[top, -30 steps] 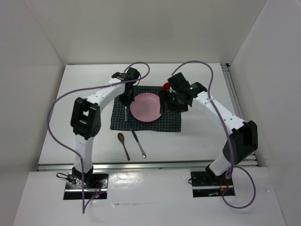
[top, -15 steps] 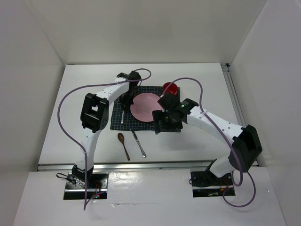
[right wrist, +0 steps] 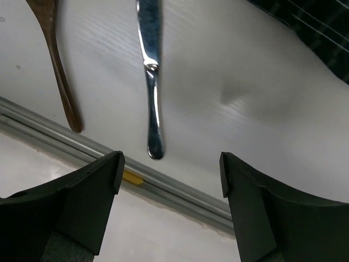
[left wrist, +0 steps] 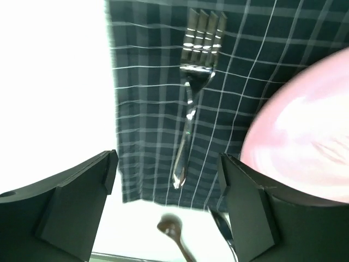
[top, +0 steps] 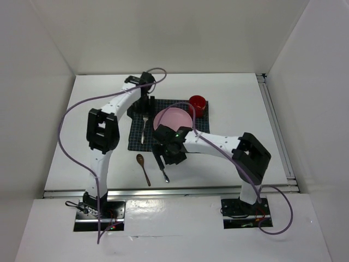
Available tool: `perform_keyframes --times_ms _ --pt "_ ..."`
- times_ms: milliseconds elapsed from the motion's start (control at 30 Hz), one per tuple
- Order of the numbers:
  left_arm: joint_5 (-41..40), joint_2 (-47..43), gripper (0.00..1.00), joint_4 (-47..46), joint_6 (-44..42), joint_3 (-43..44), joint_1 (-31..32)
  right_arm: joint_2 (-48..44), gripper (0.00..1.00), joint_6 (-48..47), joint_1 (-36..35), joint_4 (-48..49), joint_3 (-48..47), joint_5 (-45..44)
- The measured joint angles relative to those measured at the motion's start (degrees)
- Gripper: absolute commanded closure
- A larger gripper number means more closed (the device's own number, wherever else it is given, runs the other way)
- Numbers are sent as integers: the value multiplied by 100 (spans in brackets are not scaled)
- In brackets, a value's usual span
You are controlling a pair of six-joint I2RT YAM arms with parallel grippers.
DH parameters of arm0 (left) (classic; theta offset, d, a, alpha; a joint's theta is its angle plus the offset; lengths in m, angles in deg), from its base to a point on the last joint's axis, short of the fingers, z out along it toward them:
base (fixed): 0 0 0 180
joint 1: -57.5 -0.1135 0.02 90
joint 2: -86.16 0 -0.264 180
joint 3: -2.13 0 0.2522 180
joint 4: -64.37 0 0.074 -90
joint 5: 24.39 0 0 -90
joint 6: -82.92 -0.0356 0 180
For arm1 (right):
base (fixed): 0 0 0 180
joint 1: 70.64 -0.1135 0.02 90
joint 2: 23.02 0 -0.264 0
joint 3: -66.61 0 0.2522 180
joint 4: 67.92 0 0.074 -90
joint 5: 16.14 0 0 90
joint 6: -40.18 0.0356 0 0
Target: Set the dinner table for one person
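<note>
1. Table (top: pixel 98 109) is the big white top under everything, and I'd call it about half set. Nearest me, the spoon (top: pixel 144 168) and knife (right wrist: pixel 151 82) lie on the bare top, off the mat (top: pixel 136 139), so they're left to do.
2. My right pincer (right wrist: pixel 170 164) hangs over the knife handle, spread wide, holding nothing.
3. On the mat, the fork (left wrist: pixel 188 109) sits left of the plate (top: pixel 174 117). Looks done to me. My left pincer (left wrist: pixel 168 164) is spread above the fork, empty too.
4. Farthest out there's a red cup (top: pixel 198 103) at the mat's far right corner.
</note>
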Motion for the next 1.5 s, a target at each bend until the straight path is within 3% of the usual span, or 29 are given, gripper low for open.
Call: perform_keyframes --times_ms 133,233,400,433,533,667,1000,1167,1367,1433,1467,1500 --pt "291 -898 8 -7 74 26 -522 699 20 -105 -192 229 -413 -81" --pt "354 -1770 8 -44 170 0 -918 1128 27 -162 -293 356 -581 -155" --pt "339 -3064 10 -116 278 -247 -1102 1377 52 -227 -402 369 -704 -330" --pt "339 -3263 10 -131 299 -376 -1115 1388 63 -236 -420 367 -715 -365" --pt "356 -3733 11 -116 319 -782 -1178 1423 83 -229 -494 365 -745 -487" --pt "319 -4188 11 -151 354 -1504 -1368 1458 99 -160 -575 306 -831 -597" --pt "417 -5869 13 -361 898 -4444 -1421 1412 100 17 -586 -57 -1167 -990" --pt "579 -5914 14 -483 992 -5016 -1401 1139 100 42 -490 -258 -1172 -1128" --pt "640 -5914 14 -612 1058 -5053 -1397 929 100 61 -293 -271 -1172 -1145" --pt "654 -5914 14 -660 1060 -5053 -1390 929 94 68 -264 -264 -1152 -1132" --pt "656 -5914 14 -678 1060 -5053 -1390 929 82 76 -264 -267 -1132 -1119" --pt "658 -5914 14 -693 1060 -5053 -1390 929 78 105 -264 -267 -1121 -1091"
